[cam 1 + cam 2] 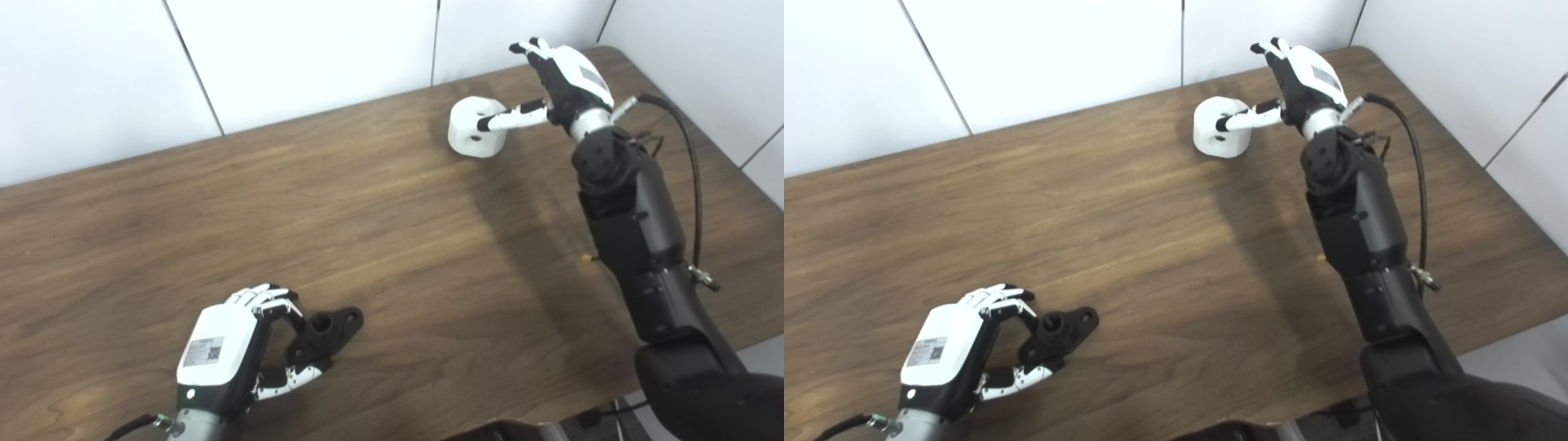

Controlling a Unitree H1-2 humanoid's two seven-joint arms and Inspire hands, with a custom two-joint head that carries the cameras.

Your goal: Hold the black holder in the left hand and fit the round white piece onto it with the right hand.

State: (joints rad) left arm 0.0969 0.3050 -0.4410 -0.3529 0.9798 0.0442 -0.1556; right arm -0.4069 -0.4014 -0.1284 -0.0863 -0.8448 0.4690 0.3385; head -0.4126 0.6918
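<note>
Black holder, a small matte-black flanged part w/ a raised central hub, lies flat on the dark wood-grain table near the front-left edge. In the left eye view we see the left hand cupped around its left end: fingers curled over the far side, thumb along the near side, part between them but not lifted; whether they actually press on it we cannot tell. Its long axis runs from the palm out to the upper right. The round white piece, a short plastic cylinder w/ holes in top and side, sits far back, right of centre, well apart from the holder.

In the right eye view the right hand stands just right of the white piece; fingers spread wide and raised, thumb reaching left in front of the piece, nothing gripped. We judge the piece lies to the left of the right palm, so the fingers must close leftward around it; the right hand is by far the nearer.
</note>
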